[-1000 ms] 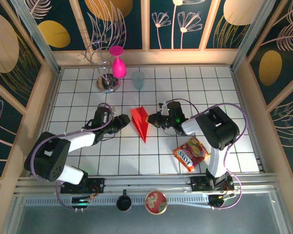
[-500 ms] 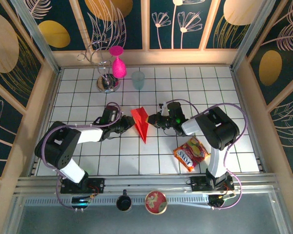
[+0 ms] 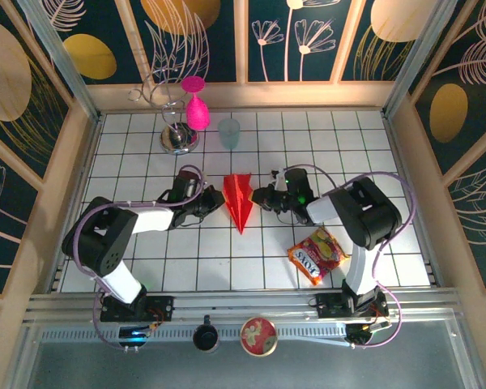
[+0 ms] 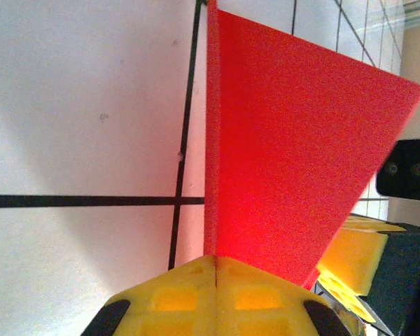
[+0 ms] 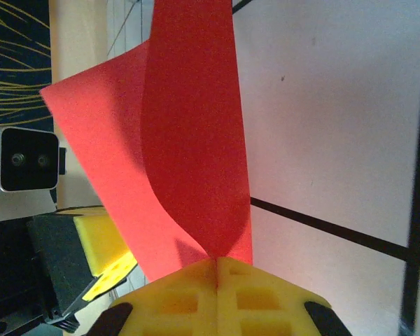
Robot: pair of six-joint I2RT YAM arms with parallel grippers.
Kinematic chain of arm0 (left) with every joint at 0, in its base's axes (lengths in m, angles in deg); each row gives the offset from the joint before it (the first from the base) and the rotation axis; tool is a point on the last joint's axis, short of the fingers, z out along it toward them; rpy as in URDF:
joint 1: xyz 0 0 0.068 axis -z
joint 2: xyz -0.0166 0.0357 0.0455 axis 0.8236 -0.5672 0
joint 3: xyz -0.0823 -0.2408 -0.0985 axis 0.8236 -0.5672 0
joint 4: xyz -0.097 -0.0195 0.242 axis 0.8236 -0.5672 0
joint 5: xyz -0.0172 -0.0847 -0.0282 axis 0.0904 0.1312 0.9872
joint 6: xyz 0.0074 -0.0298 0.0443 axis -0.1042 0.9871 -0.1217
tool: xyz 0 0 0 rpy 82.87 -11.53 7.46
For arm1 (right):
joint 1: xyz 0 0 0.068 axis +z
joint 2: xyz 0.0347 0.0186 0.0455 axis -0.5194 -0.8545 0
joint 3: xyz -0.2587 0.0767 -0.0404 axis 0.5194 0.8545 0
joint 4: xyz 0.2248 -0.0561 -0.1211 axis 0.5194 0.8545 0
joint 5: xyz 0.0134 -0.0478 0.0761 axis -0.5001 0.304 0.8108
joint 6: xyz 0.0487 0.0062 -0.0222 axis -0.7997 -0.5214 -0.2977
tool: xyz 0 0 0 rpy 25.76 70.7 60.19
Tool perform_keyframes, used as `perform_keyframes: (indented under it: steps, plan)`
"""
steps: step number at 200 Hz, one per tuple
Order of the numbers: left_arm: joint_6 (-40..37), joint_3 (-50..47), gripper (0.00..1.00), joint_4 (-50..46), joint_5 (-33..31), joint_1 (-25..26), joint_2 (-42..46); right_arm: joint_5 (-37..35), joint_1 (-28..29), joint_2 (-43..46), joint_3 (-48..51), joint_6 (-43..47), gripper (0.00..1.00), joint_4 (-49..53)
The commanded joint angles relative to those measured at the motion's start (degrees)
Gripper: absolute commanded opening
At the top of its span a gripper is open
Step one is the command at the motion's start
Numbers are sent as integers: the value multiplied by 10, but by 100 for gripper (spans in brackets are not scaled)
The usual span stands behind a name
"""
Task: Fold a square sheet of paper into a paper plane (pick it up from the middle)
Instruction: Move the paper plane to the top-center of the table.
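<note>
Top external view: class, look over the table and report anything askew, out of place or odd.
The snack packet lies skewed against the tile grid, toward the near right, unrelated to folding. The paper plane, pinched between the left end effector and right end effector, looks fine.

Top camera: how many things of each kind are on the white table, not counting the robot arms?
Paper planes: 1, the red paper plane
Drinking cups: 2, the pink goblet and the pale blue cup
Snack packets: 1, the red-and-yellow snack packet
Metal stands: 1, the silver stand
Total: 5
</note>
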Motion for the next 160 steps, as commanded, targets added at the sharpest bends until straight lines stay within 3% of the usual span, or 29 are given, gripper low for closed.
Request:
perform_keyframes:
  steps: [1, 42, 124, 160]
  plan:
    - [-18, 7, 0, -10, -25, 2, 29, -11, -11, 37, 6, 25, 0, 15]
    - [-13, -15, 0, 3, -34, 2, 34, -29, -18, 39, 18, 31, 0, 26]
    - [2, -27, 0, 48, 9, 1, -13, -35, -18, 11, 14, 33, 0, 48]
    - [-2, -17, 0, 45, 22, 2, -13, -58, -17, 28, -9, 50, 13, 126]
